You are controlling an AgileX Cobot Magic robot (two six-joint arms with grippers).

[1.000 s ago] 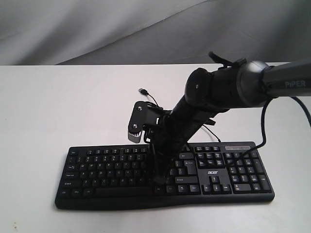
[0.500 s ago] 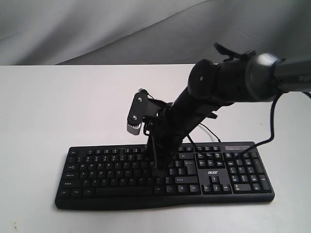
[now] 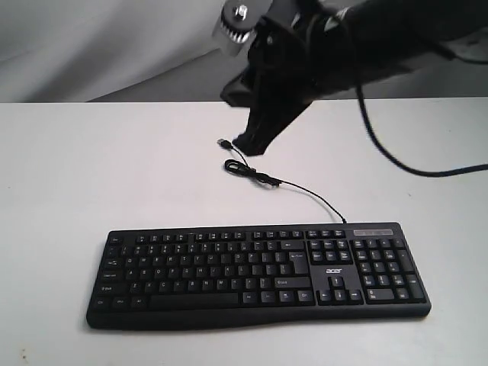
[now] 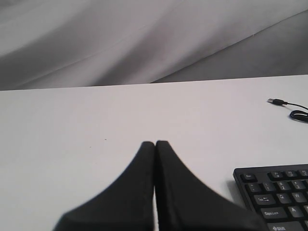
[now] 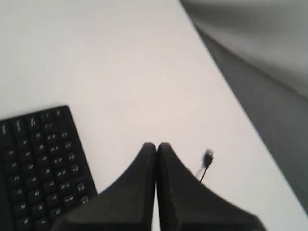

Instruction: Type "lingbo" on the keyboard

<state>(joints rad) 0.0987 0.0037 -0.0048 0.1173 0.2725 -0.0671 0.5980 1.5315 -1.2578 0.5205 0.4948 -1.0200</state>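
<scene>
1. A wide black keyboard (image 3: 259,274) lies flat on a white table (image 3: 91,168), towards the near edge in the exterior view. A white "acer" logo (image 3: 334,271) sits above its arrow keys.
2. A thin black cable (image 3: 293,187) leaves the keyboard's far edge, loops on the table and ends in a loose plug (image 3: 224,142).
3. The right fingers (image 3: 263,114) are pressed together with no gap and hold nothing. They hang in the air beyond the keyboard's far edge, tips pointing down and lining up with the plug, well apart from the keys.
4. The left fingers (image 4: 137,178) are also pressed together and empty. They sit over bare table, with the keyboard's corner nearby but not touching them.
5. The right wrist view is blurred. It shows one end of the keyboard and the plug on opposite sides of the right fingers.
</scene>
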